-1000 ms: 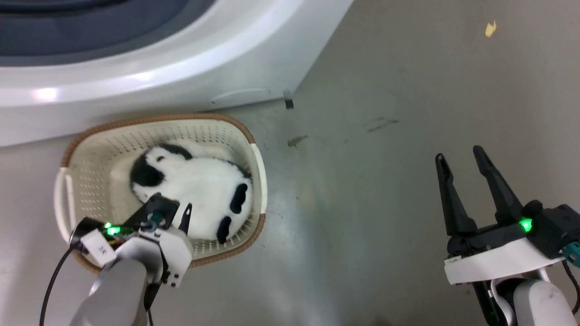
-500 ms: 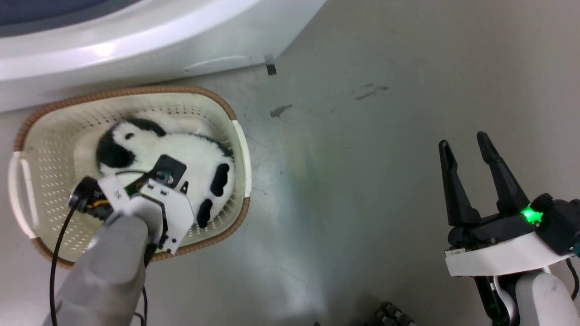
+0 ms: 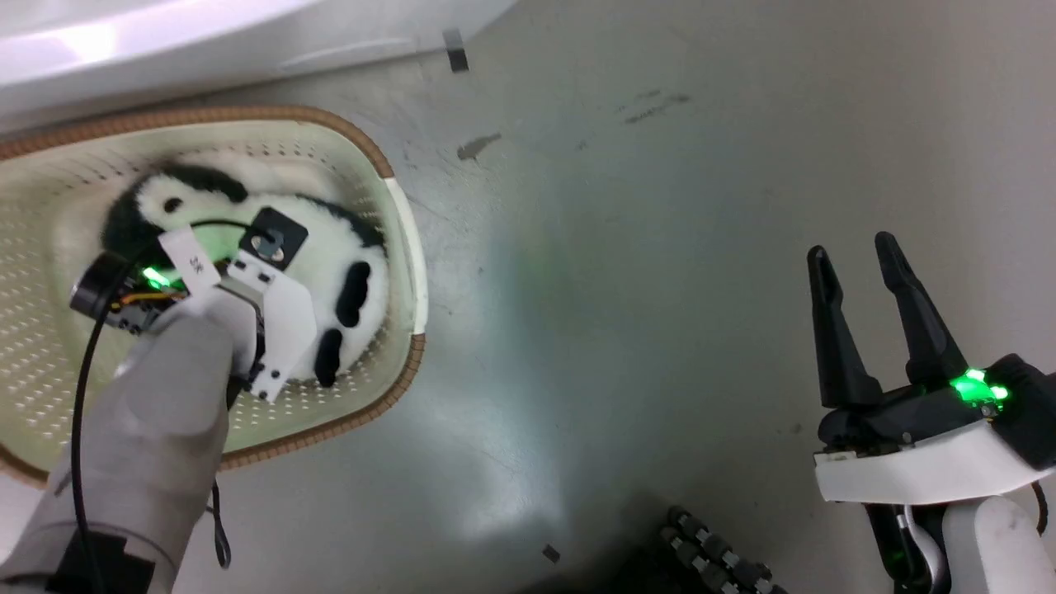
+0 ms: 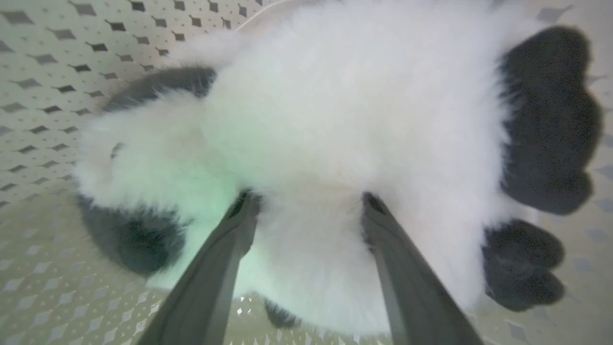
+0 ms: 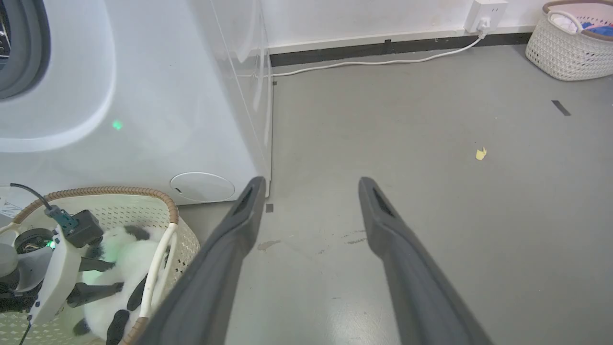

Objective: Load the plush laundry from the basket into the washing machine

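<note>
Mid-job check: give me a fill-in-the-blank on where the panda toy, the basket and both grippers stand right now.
1. The plush laundry lies ____ the basket.
2. The left gripper has its spread fingertips pressed into the toy's ____ fur.
3. The right gripper hangs over the bare floor, holding nothing, its jaws ____.

Missing words: inside; white; open.

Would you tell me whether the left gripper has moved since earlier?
Yes: from the near rim of the basket, the left gripper went deeper in, onto the panda toy.
</note>
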You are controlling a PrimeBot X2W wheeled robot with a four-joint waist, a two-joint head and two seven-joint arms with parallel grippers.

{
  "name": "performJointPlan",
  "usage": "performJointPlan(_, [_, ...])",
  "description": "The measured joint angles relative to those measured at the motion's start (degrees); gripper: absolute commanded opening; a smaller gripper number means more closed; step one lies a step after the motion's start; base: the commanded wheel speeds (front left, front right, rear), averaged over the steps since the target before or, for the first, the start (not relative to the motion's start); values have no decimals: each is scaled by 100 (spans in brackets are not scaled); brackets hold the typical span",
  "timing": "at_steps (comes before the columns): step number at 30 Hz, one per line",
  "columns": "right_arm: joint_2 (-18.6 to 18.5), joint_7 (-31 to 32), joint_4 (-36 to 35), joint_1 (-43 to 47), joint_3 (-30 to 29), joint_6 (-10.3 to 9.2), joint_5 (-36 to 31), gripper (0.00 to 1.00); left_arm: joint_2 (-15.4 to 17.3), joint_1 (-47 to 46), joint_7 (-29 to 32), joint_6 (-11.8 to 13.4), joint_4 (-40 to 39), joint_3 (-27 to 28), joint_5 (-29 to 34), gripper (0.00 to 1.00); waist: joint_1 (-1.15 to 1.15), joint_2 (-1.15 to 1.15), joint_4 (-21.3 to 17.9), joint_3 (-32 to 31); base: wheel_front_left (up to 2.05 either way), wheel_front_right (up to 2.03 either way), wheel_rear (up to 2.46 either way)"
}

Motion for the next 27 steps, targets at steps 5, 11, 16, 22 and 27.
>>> performJointPlan(5, [0,-70,11,2,-12,0,97,100,7,-354,88,23,303,-153,-2,100,0,0,-80,271,0,0,0])
performJointPlan(11, [0,-119,36,-38,12,0,133,100,21,-642,177,9,592,-190,-256,0,0,0,-177,516,0,0,0])
performJointPlan(16, [0,-144,87,-140,55,0,132,100,81,-590,-3,-7,668,-202,-310,0,0,0,-218,402,0,0,0])
performJointPlan(22, [0,-144,214,-240,43,0,5,100,51,-264,-527,172,728,-177,-455,0,0,0,-230,10,0,0,0])
performJointPlan(27, [0,-144,280,-214,-104,0,-241,100,-133,54,-949,258,760,-124,-624,0,0,0,-97,-503,0,0,0])
